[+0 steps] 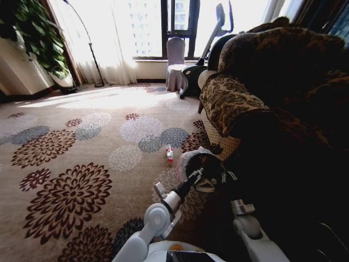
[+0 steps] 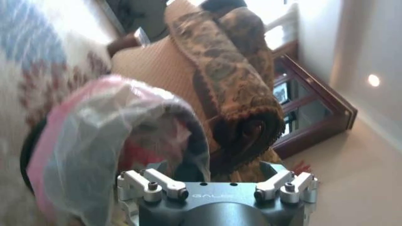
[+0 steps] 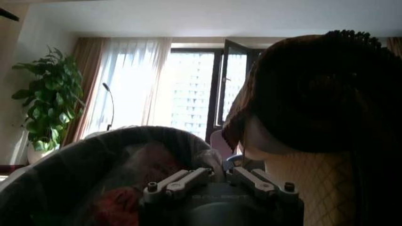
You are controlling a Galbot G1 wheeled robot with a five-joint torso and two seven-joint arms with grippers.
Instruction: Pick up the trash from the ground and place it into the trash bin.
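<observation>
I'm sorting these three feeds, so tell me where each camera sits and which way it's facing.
Head view: high on the robot, looking down at carpet, a small bottle and the trash bin; both arms show.
Left wrist view: behind the left gripper, facing the bin's liner and sofa.
Right wrist view: behind the right gripper, low, facing bin and window.
All share the bin.

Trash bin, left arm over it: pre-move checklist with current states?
1. Left gripper over the trash bin: ok, it sits at the liner's rim.
2. Left fingers spread: ok in the left wrist view, linkages splayed, nothing between them.
3. Liner bag clear of the left gripper: ok, it stays on the bin.
4. Right gripper by the bin, near the sofa: position ok; fingers shut.
5. Trash left on the carpet: not ok, a red-capped bottle lies beside the bin.
6. Sofa arm clearance: cannot tell.
</observation>
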